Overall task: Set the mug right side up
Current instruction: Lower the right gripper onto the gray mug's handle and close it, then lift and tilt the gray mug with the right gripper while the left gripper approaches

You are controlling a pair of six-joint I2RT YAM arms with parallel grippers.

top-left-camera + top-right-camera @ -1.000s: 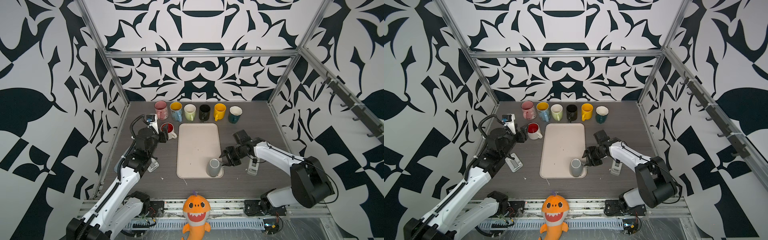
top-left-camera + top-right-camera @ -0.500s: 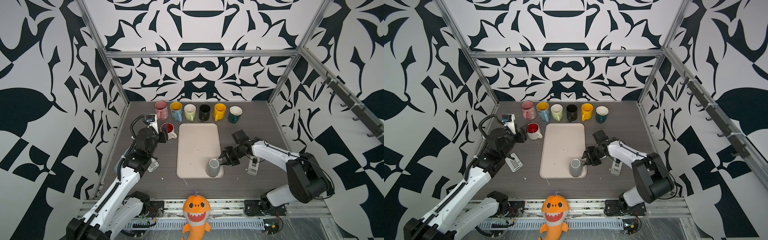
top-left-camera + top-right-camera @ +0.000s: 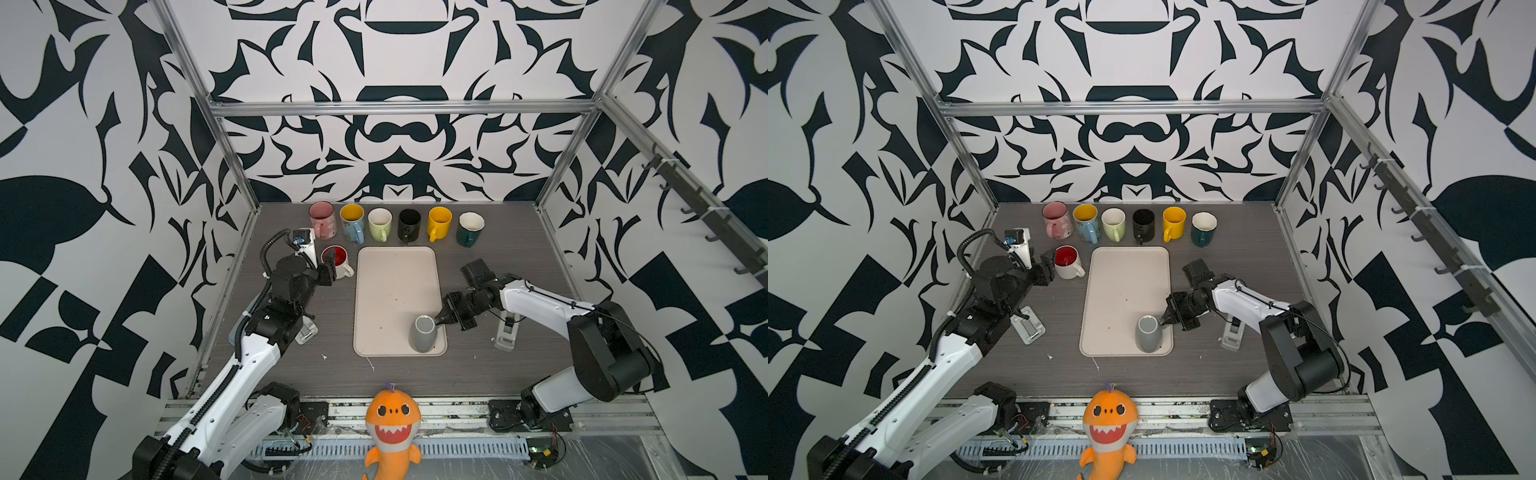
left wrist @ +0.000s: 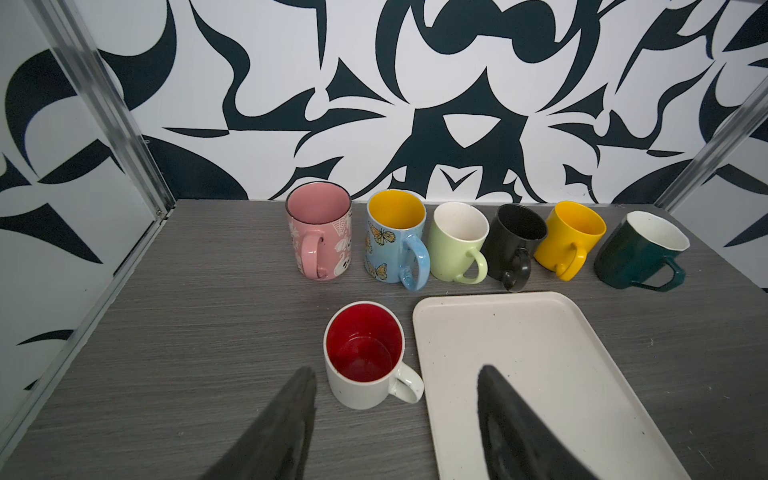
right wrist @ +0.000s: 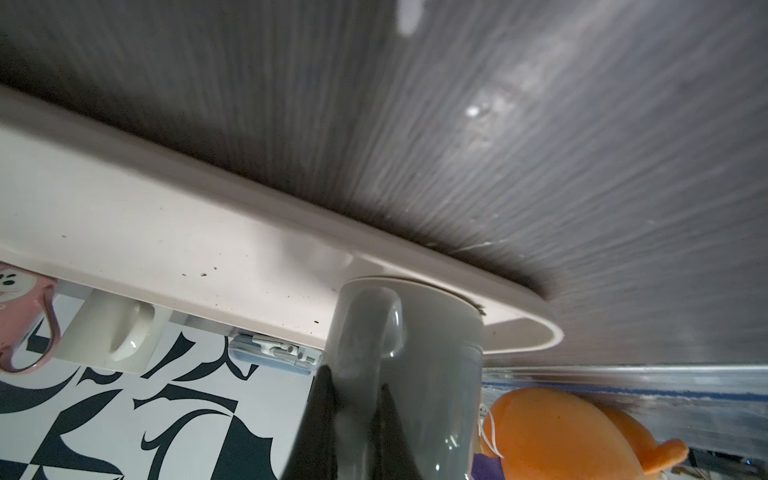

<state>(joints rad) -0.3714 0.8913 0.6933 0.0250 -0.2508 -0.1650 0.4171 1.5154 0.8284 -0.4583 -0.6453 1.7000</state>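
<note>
a tray (image 3: 395, 286) lies at the middle of the table (image 3: 511, 257). an overturned mug (image 3: 422, 336) stands mouth down on the tray, in its front right corner. a row of six mugs (image 3: 409, 224) stands upright behind the tray, along the back wall. a single mug (image 3: 338, 264) stands upright just left of the tray's back left corner. the right gripper (image 3: 439, 320) meets the overturned mug from the right, at its handle. the left gripper (image 3: 328, 268) sits just beside the single mug, on its left. a plush toy (image 3: 392, 419) sits before the table's front edge.
</note>
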